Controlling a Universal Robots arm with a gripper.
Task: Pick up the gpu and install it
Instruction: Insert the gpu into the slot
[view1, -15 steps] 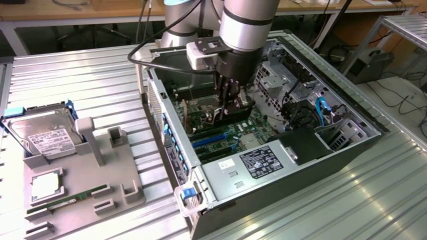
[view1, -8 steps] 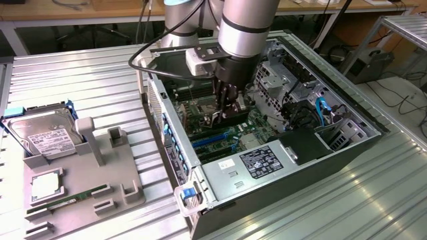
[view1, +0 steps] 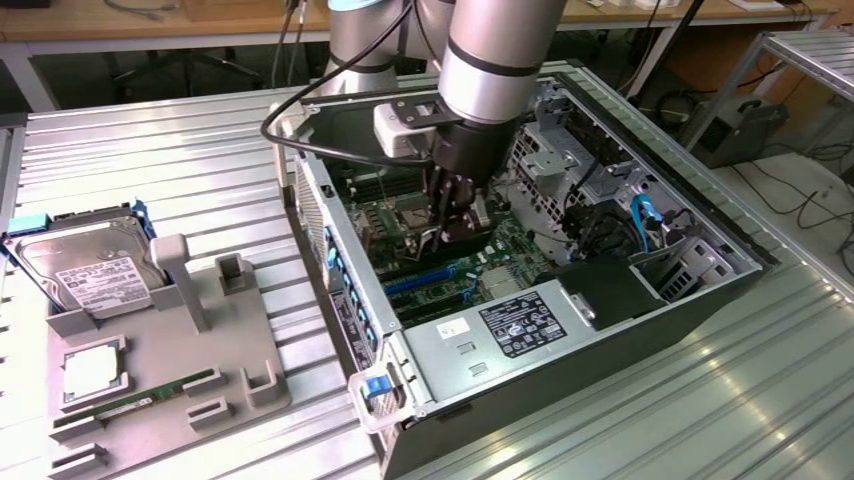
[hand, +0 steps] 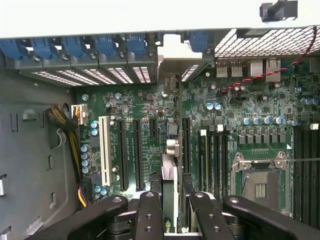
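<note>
The gripper (view1: 447, 228) is reaching down into the open computer case (view1: 694, 300), which is lying on its side on the bench (view1: 174, 150) so that the motherboard (hand: 150, 107) is facing upward. The fingers (hand: 150, 215) are closed narrowly on the gpu (hand: 169, 172), gripping it by its upper edge. The card is standing on edge, so that its lower edge can meet a long slot (hand: 185, 145). Its metal end is pointing toward the case's rear openings (hand: 172, 55). On the grey holder (view1: 147, 370) a hard drive (view1: 94, 275) and a memory stick (view1: 140, 393) are waiting.
</note>
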